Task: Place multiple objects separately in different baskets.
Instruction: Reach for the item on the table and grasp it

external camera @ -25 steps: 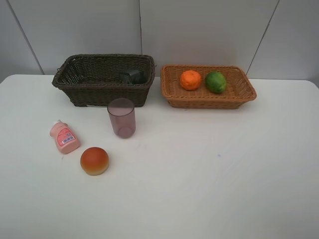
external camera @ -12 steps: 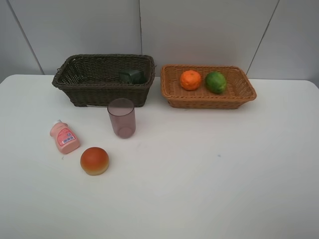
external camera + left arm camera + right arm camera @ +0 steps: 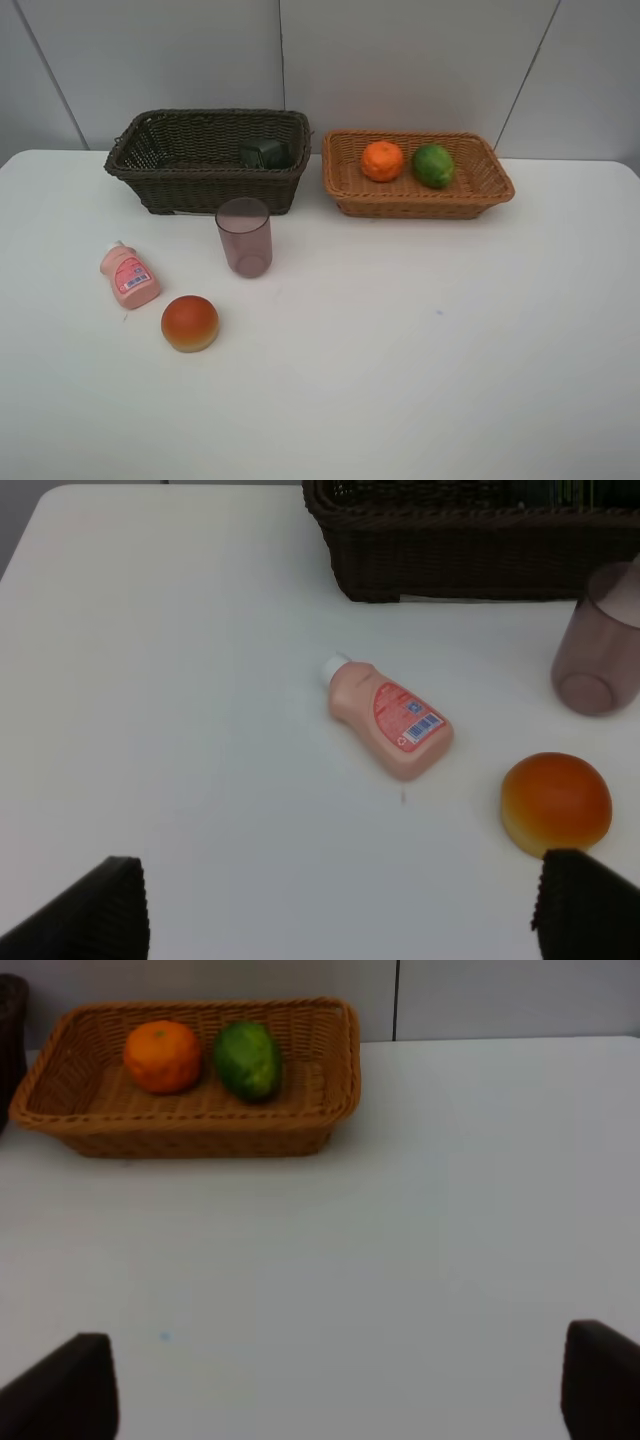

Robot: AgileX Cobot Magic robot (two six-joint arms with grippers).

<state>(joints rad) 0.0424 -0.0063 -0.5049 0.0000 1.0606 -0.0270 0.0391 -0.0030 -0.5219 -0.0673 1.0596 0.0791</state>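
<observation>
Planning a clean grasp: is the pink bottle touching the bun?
Apart. The exterior high view shows bare table between the pink bottle and the bun.

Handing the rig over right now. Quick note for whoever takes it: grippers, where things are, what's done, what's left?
Left gripper: open, empty, above the table near the pink bottle.
Right gripper: open, empty.
Done: dark green object in the dark brown basket; orange and green fruit in the tan basket.
Left: pink bottle lying on its side, purple cup upright, bun, all on the table in front of the dark brown basket.
</observation>
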